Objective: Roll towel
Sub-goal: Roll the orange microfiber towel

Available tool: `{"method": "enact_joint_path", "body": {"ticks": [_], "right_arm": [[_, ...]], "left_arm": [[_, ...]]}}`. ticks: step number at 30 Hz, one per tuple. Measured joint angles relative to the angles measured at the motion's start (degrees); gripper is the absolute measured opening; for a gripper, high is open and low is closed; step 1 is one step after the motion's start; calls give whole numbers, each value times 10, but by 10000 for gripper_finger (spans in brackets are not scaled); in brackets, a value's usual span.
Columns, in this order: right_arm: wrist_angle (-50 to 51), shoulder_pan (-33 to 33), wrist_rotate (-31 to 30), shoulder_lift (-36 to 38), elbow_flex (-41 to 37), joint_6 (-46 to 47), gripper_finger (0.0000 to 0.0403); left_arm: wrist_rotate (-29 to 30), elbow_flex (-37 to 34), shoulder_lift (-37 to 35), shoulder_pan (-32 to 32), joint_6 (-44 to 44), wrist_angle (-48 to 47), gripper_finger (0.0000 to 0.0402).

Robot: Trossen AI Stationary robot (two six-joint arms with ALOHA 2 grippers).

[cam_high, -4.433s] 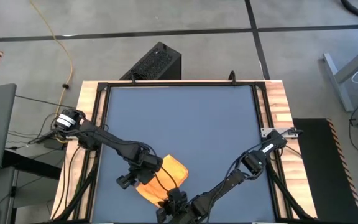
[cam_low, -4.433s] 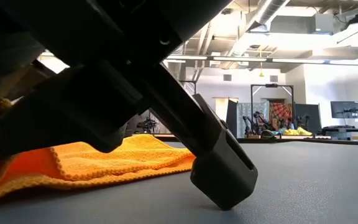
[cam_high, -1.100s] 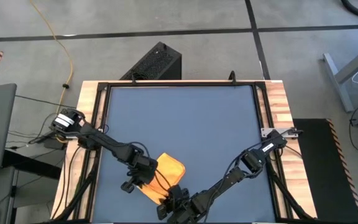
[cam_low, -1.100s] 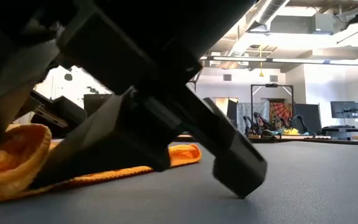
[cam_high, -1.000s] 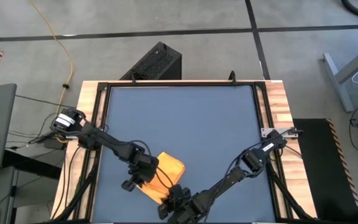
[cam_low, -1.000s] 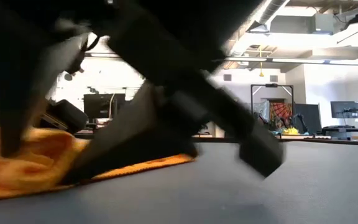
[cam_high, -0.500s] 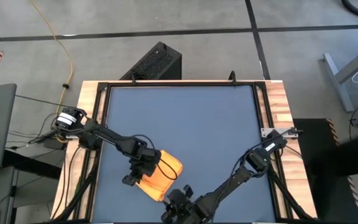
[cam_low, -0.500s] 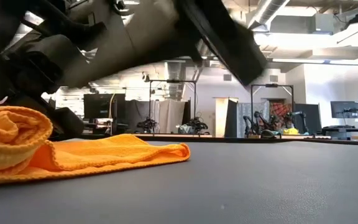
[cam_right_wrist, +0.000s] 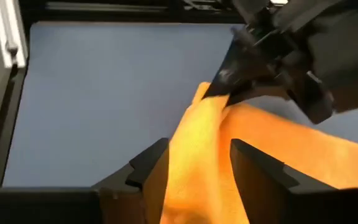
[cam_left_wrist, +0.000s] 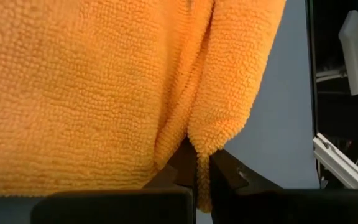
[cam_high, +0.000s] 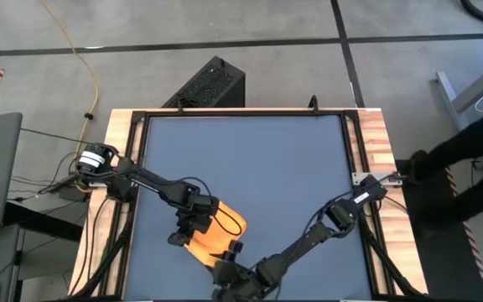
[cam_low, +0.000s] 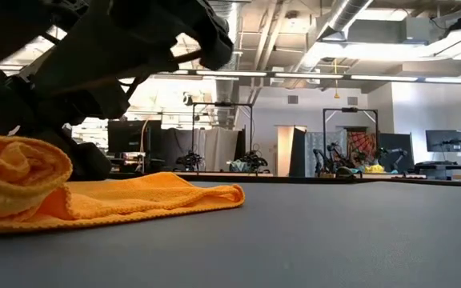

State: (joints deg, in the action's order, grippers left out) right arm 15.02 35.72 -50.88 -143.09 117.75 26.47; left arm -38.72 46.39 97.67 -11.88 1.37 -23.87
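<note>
**Towel partly rolled at the counter's near edge, left gripper pinching a fold**

Towel [cam_high: 216,235], a small soft orange-yellow terry cloth, lies on the dark blue counter [cam_high: 250,159] close to its near edge, left of the middle. In the low view the towel [cam_low: 94,200] shows a thick rolled end at the picture's left, with a flat layer spreading from it across the counter [cam_low: 334,240] to a rounded corner.

The left gripper [cam_high: 198,220], at the end of the dark arm reaching in from the counter's left rim, sits at the towel's left side. In the left wrist view its 2 dark fingers [cam_left_wrist: 182,165] are closed together on a hanging fold of the towel [cam_left_wrist: 104,87], which fills most of that picture.

The right gripper [cam_high: 231,256] is at the counter's near edge, just at the towel's near end. In the right wrist view its 2 dark fingers [cam_right_wrist: 151,163] stand apart on either side of a raised ridge of the towel [cam_right_wrist: 194,149]; whether they press the cloth cannot be told. Beyond the ridge, that view also shows the left gripper [cam_right_wrist: 229,84] on the cloth.

A dark shape of a person [cam_high: 468,168] shows at the right edge of the high view, beside the counter.
</note>
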Motion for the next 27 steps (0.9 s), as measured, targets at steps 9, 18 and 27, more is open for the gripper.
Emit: {"method": "enact_joint_path", "body": {"ticks": [9,18,27], "right_arm": [[-21,-18,96,-29,0,7,249],[26,-28,89,-44,2,149,223],[54,-13,66,-44,2,211,56]], "left_arm": [[0,0,0,0,7,1,0],[0,0,-2,2,1,2,58],[-13,30,-17,35,-70,-113,133]]}}
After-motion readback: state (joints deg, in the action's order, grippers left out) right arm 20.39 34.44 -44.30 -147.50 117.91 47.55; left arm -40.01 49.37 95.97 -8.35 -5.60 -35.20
